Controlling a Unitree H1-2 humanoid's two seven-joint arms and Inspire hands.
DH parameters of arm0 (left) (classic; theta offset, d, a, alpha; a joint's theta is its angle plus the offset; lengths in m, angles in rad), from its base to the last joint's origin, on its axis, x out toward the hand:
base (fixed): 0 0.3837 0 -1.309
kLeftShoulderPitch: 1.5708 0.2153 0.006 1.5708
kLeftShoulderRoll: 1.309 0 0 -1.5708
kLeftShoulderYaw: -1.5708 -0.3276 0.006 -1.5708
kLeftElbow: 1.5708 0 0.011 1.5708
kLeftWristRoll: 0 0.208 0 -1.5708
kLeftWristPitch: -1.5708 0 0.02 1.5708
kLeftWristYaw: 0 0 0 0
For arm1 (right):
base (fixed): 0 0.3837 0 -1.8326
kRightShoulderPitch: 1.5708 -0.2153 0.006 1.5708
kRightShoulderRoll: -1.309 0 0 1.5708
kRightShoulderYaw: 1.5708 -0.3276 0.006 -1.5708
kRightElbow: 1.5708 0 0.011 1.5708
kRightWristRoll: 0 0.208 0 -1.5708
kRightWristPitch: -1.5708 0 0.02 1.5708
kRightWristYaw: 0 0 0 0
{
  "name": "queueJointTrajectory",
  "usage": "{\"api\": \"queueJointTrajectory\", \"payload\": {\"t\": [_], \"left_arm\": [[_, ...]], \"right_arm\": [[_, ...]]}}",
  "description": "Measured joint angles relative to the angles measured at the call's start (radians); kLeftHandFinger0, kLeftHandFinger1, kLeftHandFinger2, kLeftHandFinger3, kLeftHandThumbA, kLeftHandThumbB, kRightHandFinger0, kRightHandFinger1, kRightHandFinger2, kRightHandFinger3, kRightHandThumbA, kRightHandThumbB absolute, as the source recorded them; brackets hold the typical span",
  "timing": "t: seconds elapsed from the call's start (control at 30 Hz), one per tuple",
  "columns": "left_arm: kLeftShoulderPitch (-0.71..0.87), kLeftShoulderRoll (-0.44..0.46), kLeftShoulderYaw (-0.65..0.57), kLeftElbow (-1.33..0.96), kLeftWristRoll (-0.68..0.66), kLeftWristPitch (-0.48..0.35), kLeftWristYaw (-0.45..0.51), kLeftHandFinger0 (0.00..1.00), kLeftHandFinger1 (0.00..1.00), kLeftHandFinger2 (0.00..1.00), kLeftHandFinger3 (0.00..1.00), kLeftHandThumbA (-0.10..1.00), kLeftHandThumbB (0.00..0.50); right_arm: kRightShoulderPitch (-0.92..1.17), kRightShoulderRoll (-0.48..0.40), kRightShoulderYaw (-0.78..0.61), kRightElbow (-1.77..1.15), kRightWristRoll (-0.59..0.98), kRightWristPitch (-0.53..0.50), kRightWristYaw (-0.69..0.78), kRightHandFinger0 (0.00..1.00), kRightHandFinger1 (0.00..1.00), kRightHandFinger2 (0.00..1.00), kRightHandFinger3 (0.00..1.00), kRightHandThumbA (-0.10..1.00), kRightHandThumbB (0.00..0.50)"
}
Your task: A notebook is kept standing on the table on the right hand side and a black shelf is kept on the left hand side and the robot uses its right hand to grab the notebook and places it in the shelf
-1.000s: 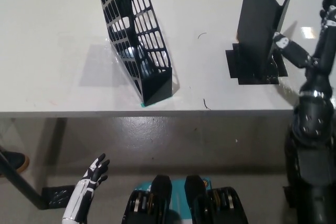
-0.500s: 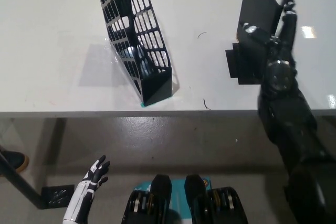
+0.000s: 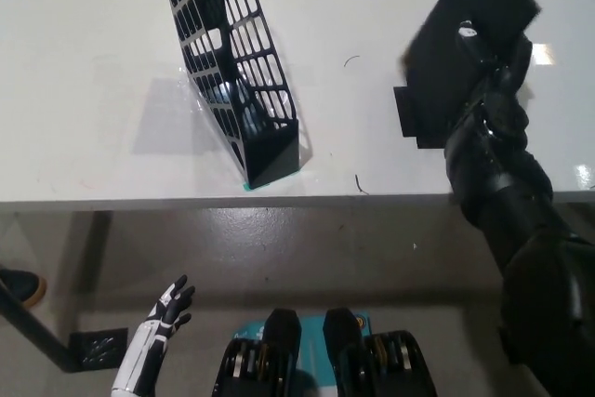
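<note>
My black right hand (image 3: 488, 90) is shut on the black notebook (image 3: 465, 30), which is tilted and lifted above the white table (image 3: 102, 72) at the right. A flat black base piece (image 3: 414, 123) lies on the table just beneath it. The black mesh shelf (image 3: 237, 62) stands on the table left of centre, its open slot facing up, well apart from the notebook. My white left hand (image 3: 158, 327) rests low at the lower left, below the table edge, with fingers spread and nothing in them.
The table's front edge (image 3: 279, 200) runs across the picture's middle, with grey floor below. A dark shoe (image 3: 19, 285) shows at the far left edge. Bare table surface lies between shelf and notebook.
My right arm swung in from the far right and closed on the notebook, which now tilts and has risen off its base. The left hand has stayed put.
</note>
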Motion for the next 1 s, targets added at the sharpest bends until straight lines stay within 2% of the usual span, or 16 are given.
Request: {"api": "queueJointTrajectory", "payload": {"t": [0.13,0.17,0.23,0.33,0.37,0.43,0.47,0.5,0.53,0.57,0.67,0.73,0.83,0.9,0.93,1.0], "left_arm": [[0.000,0.000,0.001,0.000,0.000,0.000,0.000,1.00,1.00,1.00,1.00,1.00,0.179],[0.000,0.000,0.001,0.000,-0.001,0.000,0.000,1.00,1.00,1.00,1.00,1.00,0.175],[0.000,0.000,0.003,0.000,-0.001,0.000,0.000,1.00,1.00,1.00,1.00,1.00,0.190],[0.000,0.000,0.004,0.000,-0.001,0.000,0.000,1.00,1.00,1.00,1.00,1.00,0.193],[0.000,0.000,0.004,0.000,0.000,0.000,0.000,1.00,1.00,1.00,1.00,1.00,0.196],[-0.001,0.000,0.004,0.000,0.000,0.000,0.000,1.00,1.00,1.00,1.00,1.00,0.184],[-0.001,0.000,0.004,0.000,0.000,0.000,0.000,1.00,1.00,1.00,1.00,1.00,0.183],[-0.001,0.001,0.004,0.000,0.000,0.000,0.000,1.00,1.00,1.00,1.00,1.00,0.183],[-0.001,0.001,0.004,0.001,0.000,0.000,0.000,1.00,1.00,1.00,1.00,1.00,0.191],[-0.002,0.000,0.004,0.002,0.000,0.000,0.000,1.00,1.00,1.00,1.00,1.00,0.192],[-0.002,0.000,0.004,0.004,0.000,0.001,0.000,1.00,1.00,1.00,1.00,1.00,0.194],[-0.002,0.000,0.004,0.005,0.000,0.002,0.000,1.00,1.00,1.00,1.00,1.00,0.192],[-0.001,0.000,0.004,0.006,0.000,0.003,0.000,1.00,1.00,1.00,1.00,1.00,0.196],[-0.002,0.000,0.004,0.006,0.000,0.003,0.000,1.00,1.00,1.00,1.00,1.00,0.206],[-0.002,0.000,0.004,0.006,0.000,0.003,0.000,1.00,1.00,1.00,1.00,1.00,0.207],[-0.001,0.000,0.004,0.008,0.000,0.003,0.000,1.00,1.00,1.00,1.00,1.00,0.201]], "right_arm": [[-0.001,0.007,0.059,0.000,0.001,-0.011,-0.018,0.00,0.08,0.53,0.63,-0.10,0.106],[-0.001,0.007,0.086,-0.001,-0.002,-0.012,-0.030,0.00,0.08,0.54,0.67,-0.10,0.099],[0.000,0.007,0.124,-0.008,-0.003,-0.019,-0.043,0.00,0.06,0.52,0.62,-0.10,0.110],[0.004,0.011,0.160,-0.045,-0.003,-0.035,-0.054,0.00,0.07,0.53,0.61,-0.10,0.108],[0.004,0.012,0.172,-0.058,-0.004,-0.039,-0.060,0.00,0.09,0.57,0.64,-0.10,0.101],[0.008,0.013,0.199,-0.106,-0.009,-0.045,-0.071,0.00,0.10,0.58,0.66,-0.10,0.063],[0.015,0.014,0.208,-0.141,-0.012,-0.047,-0.071,0.00,0.14,0.61,0.71,-0.10,0.069],[0.024,0.017,0.218,-0.183,-0.014,-0.047,-0.071,0.00,0.14,0.61,0.72,-0.10,0.069],[0.030,0.019,0.224,-0.209,-0.016,-0.047,-0.071,0.00,0.10,0.53,0.69,-0.10,0.081],[0.043,0.024,0.235,-0.259,-0.021,-0.047,-0.072,0.00,0.08,0.49,0.65,-0.10,0.085],[0.085,0.037,0.256,-0.370,-0.033,-0.039,-0.073,0.00,0.00,0.40,0.59,-0.10,0.075],[0.113,0.045,0.269,-0.430,-0.041,-0.030,-0.073,0.00,0.00,0.37,0.56,-0.10,0.078],[0.165,0.062,0.295,-0.532,-0.060,-0.008,-0.073,0.00,0.06,0.48,0.67,-0.10,0.101],[0.193,0.071,0.314,-0.594,-0.076,0.004,-0.073,0.00,0.16,0.62,0.78,-0.10,0.094],[0.203,0.074,0.321,-0.618,-0.083,0.011,-0.073,0.00,0.21,0.67,0.80,-0.10,0.091],[0.229,0.082,0.342,-0.681,-0.105,0.027,-0.073,0.00,0.26,0.70,0.81,-0.10,0.090]]}}
